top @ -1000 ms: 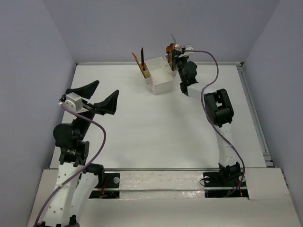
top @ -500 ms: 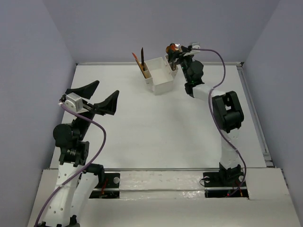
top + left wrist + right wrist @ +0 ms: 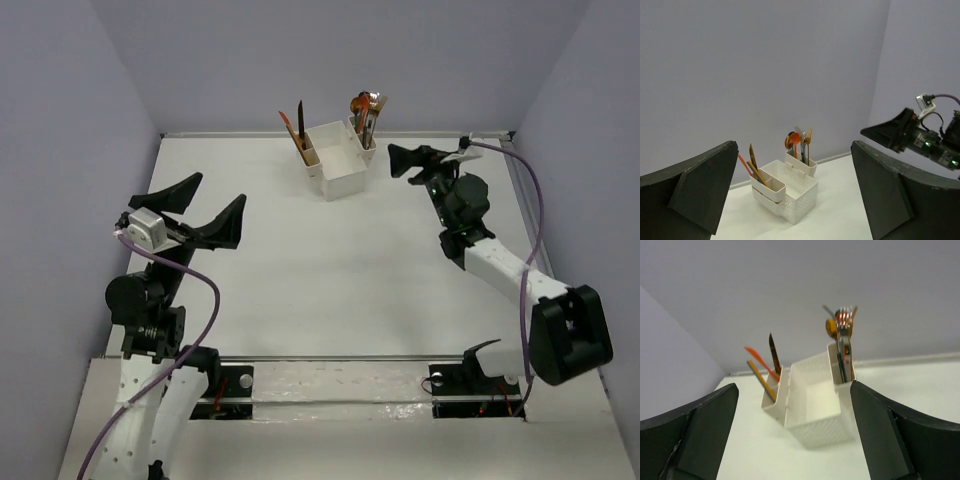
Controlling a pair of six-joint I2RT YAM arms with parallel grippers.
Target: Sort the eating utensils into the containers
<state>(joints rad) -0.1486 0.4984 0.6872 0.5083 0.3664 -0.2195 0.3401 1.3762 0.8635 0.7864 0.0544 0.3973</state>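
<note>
White perforated plastic forms the box (image 3: 340, 168), which stands on the counter (image 3: 300, 280) near its far edge, close to the back wall. It has one large square compartment and narrow compartments along two of its sides. The eating utensils (image 3: 364, 112) stand in these narrow compartments.

- **Compartment at the left in the top view:** an orange piece (image 3: 759, 359), a dark pointed piece (image 3: 773, 351) and a yellowish handle (image 3: 759, 376), all leaning outward.
- **Compartment at the right:** a gold fork (image 3: 808, 136) with tines up, an orange spoon (image 3: 793, 140) with bowl up, and silver pieces bunched beside them. Their exact number cannot be told.

The right tool (image 3: 415, 160), fingers spread wide and holding nothing, hovers near the box on its right, facing it. The left tool (image 3: 223, 187), likewise spread and empty, hangs above the left part of the counter, well apart from the box.
</note>
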